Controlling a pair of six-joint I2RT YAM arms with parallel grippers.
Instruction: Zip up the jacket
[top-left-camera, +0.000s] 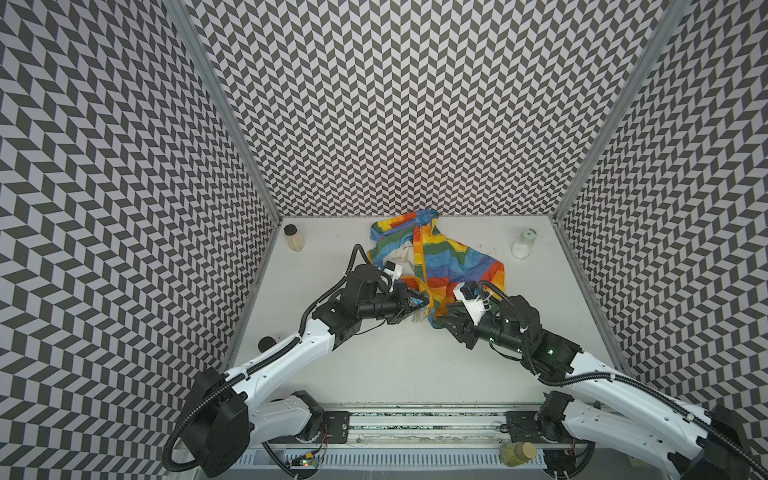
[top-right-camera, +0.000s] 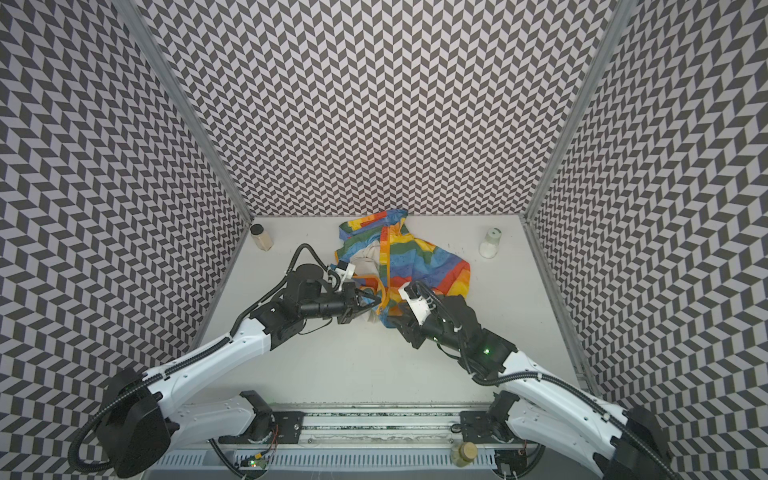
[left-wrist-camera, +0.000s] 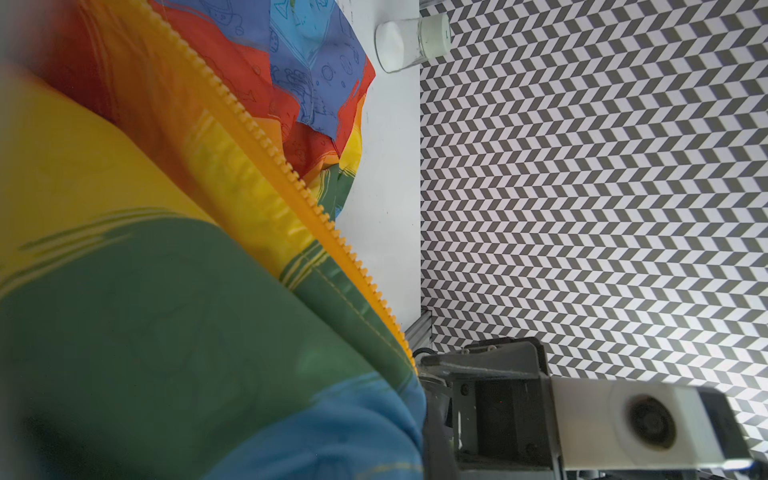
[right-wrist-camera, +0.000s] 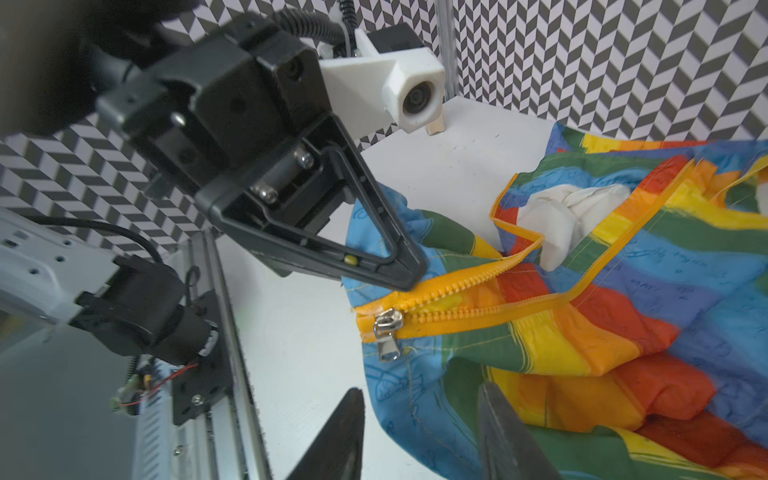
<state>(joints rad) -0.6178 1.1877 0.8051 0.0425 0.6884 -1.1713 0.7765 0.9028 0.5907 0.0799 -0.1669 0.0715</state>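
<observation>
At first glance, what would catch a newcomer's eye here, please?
A crumpled rainbow-striped jacket lies towards the back of the table, its orange zipper mostly open. The left gripper pinches the cloth beside the silver slider at the hem; the right gripper hangs open nearby.

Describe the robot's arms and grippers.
The left arm and right arm have white shells, black joints and black ribbed cable along them. The left gripper and right gripper are black with tapering, pointed fingers; a white camera housing sits by each. A small green light glows on the right arm.

Bare table (top-left-camera: 395, 374) in front of the jacket (top-left-camera: 457, 266), brown jar (top-left-camera: 293, 238) far left, white jar (top-left-camera: 523, 244) far right, both well clear
</observation>
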